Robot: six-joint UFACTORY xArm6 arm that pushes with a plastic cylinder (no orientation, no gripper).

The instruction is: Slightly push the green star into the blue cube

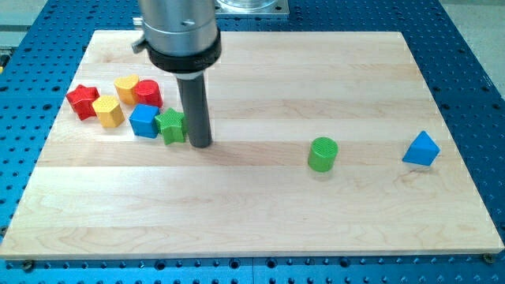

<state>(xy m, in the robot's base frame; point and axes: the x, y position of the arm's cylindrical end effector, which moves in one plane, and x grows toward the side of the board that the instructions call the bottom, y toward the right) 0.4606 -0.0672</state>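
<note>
The green star (170,125) lies at the board's left, touching the right side of the blue cube (144,121). My tip (200,143) stands just right of the green star, touching or almost touching it. The rod rises from there to the arm's grey body at the view's top.
A red star (81,100), a yellow block (108,111), a yellow heart (126,88) and a red cylinder (148,94) cluster left of and above the blue cube. A green cylinder (322,154) and a blue triangular block (420,149) lie at the right. The wooden board (260,221) sits on a blue perforated table.
</note>
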